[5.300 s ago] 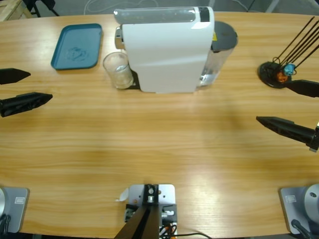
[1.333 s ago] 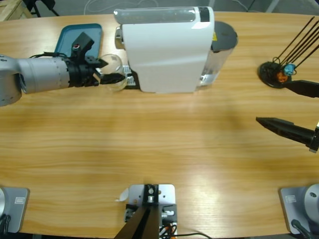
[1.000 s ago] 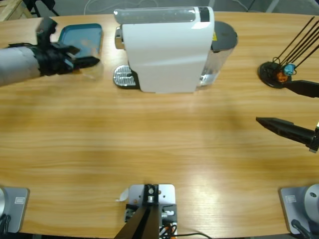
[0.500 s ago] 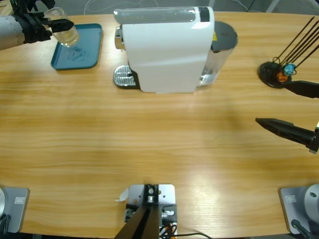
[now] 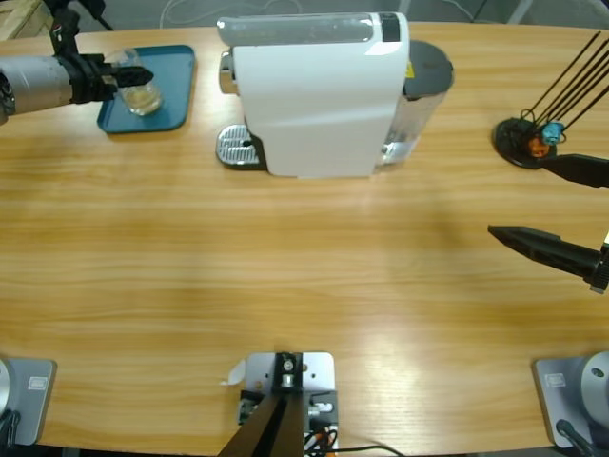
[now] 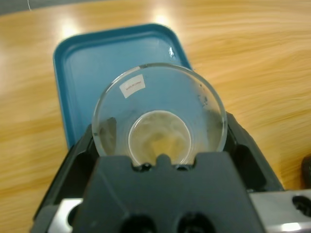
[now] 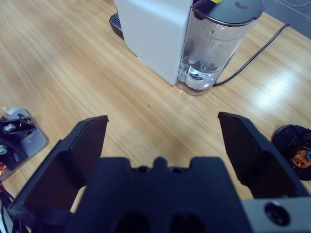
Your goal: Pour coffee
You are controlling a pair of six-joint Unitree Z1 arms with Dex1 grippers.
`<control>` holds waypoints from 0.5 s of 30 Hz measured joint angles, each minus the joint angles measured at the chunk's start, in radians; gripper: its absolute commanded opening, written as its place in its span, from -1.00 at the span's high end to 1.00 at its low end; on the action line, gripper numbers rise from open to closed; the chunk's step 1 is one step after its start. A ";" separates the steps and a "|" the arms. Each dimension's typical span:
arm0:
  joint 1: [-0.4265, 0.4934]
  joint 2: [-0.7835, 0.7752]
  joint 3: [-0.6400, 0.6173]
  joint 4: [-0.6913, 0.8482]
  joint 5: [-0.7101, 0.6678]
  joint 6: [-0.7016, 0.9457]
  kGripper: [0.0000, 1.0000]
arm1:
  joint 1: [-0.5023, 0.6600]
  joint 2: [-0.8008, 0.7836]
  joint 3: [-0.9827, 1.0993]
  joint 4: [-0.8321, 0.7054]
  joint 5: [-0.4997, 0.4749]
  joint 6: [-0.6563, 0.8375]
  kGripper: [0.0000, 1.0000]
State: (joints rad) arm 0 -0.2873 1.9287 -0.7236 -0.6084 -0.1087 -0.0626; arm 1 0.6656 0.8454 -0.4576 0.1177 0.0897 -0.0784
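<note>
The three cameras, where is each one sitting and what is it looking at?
High view: fixed above, looking down on the table, coffee machine and both arms.
Left wrist view: on the left arm, looking along its tool, which grips the glass over the blue tray.
Right wrist view: on the right arm, looking past its open tool at the machine's water tank.
High and left wrist views share the glass and tray.

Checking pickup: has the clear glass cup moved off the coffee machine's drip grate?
Yes. The clear glass cup, held in the left gripper, moved left from the white coffee machine to over the teal tray.
</note>
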 measured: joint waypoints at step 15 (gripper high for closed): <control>0.006 0.017 -0.042 0.110 0.000 -0.016 -0.99 | 0.000 0.000 0.000 0.000 0.000 -0.001 -1.00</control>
State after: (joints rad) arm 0 -0.2809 1.9459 -0.7658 -0.4989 -0.1087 -0.0787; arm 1 0.6656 0.8454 -0.4576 0.1177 0.0897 -0.0790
